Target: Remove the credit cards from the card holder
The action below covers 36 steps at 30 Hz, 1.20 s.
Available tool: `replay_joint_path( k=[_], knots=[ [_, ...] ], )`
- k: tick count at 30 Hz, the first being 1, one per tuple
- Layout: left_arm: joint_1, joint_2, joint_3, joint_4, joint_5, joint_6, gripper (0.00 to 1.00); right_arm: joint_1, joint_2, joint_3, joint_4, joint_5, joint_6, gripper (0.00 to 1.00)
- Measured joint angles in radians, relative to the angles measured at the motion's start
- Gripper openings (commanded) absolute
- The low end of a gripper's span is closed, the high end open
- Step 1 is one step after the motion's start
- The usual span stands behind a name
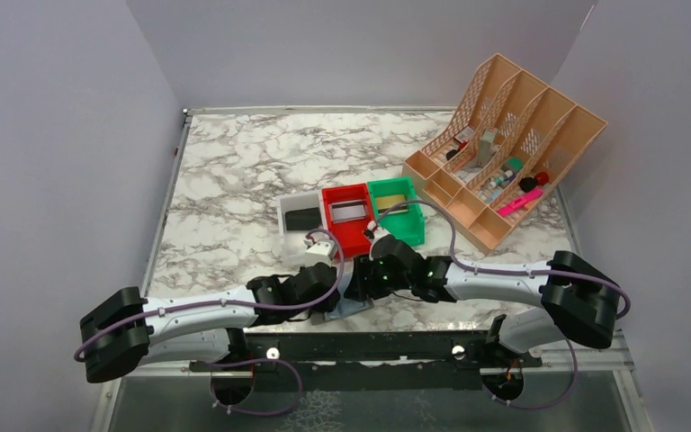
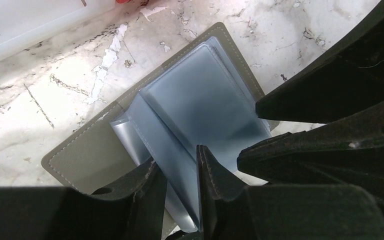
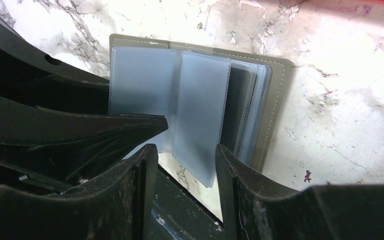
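Note:
The card holder (image 2: 80,160) lies open on the marble near the table's front edge, grey-green outside, with pale blue plastic sleeves (image 3: 200,115) fanned up from its spine. No credit card shows inside the sleeves on its right half. My left gripper (image 2: 176,155) is slightly open, its fingers straddling one raised sleeve (image 2: 170,145). My right gripper (image 3: 185,147) is open too, with the lower corner of a raised sleeve hanging between its fingers, clear of both. In the top view the two grippers (image 1: 337,292) (image 1: 366,281) meet over the holder (image 1: 353,308) and hide most of it.
Just behind the grippers stand a white bin (image 1: 286,209) with a flat black item in it, a red bin (image 1: 346,236) and a green bin (image 1: 409,225). A tan compartment rack (image 1: 504,153) fills the back right. The black mounting rail (image 1: 369,346) runs along the near edge.

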Motion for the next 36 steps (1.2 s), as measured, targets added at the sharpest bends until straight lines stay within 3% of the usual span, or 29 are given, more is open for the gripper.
replay_joint_path(
  k=[12, 18, 21, 32, 36],
  knots=[
    [0.000, -0.024, 0.000, -0.015, -0.003, 0.000, 0.32, 0.000, -0.001, 0.033, 0.013, -0.033, -0.017, 0.54],
    [0.000, -0.042, 0.000, -0.053, -0.023, -0.011, 0.59, 0.000, 0.014, 0.035, -0.031, 0.000, -0.011, 0.54],
    [0.000, -0.058, -0.002, -0.076, -0.040, -0.028, 0.65, 0.000, 0.014, 0.031, -0.031, 0.007, -0.006, 0.54],
    [0.000, -0.130, -0.023, -0.195, -0.126, -0.134, 0.67, 0.000, 0.034, -0.006, 0.000, -0.004, 0.004, 0.53],
    [0.000, -0.159, -0.047, -0.217, -0.137, -0.167, 0.57, 0.000, 0.035, -0.006, 0.006, -0.005, 0.008, 0.53]
  ],
)
